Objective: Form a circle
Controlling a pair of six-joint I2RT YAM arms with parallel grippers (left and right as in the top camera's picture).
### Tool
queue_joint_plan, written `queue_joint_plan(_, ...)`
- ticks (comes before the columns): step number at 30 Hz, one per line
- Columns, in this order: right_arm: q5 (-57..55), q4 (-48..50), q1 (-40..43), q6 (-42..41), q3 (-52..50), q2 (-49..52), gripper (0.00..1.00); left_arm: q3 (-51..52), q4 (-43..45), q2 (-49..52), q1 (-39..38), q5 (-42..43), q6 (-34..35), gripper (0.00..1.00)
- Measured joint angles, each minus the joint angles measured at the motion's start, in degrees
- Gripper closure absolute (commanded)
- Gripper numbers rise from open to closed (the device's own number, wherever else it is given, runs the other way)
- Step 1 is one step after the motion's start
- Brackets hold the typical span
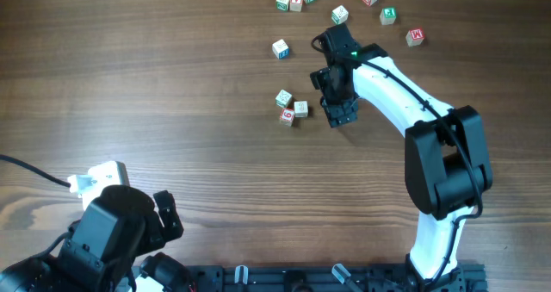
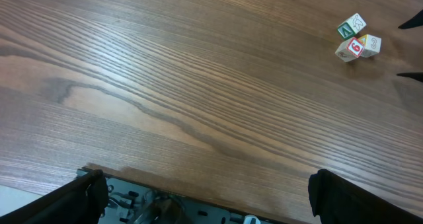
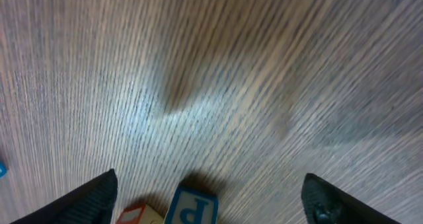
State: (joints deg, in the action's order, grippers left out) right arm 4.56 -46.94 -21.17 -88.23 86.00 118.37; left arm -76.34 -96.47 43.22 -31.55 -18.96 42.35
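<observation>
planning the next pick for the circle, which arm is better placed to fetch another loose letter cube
Likely right. The right arm hangs beside the clump of three whitish letter cubes, close to the loose cubes beyond it; the left arm sits far back.

Left wrist view: within the clump of three cubes (image 2: 357,39), the front cube (image 2: 355,47) carries a red digit 6 inside a red frame on a white face. The green-marked cube (image 2: 349,28) directly behind it bears a green character, too small and too tilted to read with certainty. Right wrist view: the blue-edged cube (image 3: 192,208) at the bottom edge shows a pale letter P on a blue face. Overhead view: the scattered cubes (image 1: 389,15) at the far side carry red and green characters, none legible at this size.
</observation>
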Motion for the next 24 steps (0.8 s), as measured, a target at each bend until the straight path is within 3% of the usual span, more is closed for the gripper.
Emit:
queue_joint_plan(3,-0.39,0.02,0.00,3.13,0.00,0.00,0.17,0.00,0.00,0.00,0.00,0.00,0.00,0.00)
queue_joint_plan(13,-1.01,0.52,0.00,14.64,0.00,0.00,0.95,0.00,0.00,0.00,0.00,0.00,0.00,0.00)
queue_joint_plan(19,-1.25,0.63,-0.04,14.78,-0.02,0.00,0.95,0.00,0.00,0.00,0.00,0.00,0.00,0.00)
queue_joint_plan(24,-1.40,0.70,-0.11,6.49,-3.61,0.00,0.95,0.00,0.00,0.00,0.00,0.00,0.00,0.00)
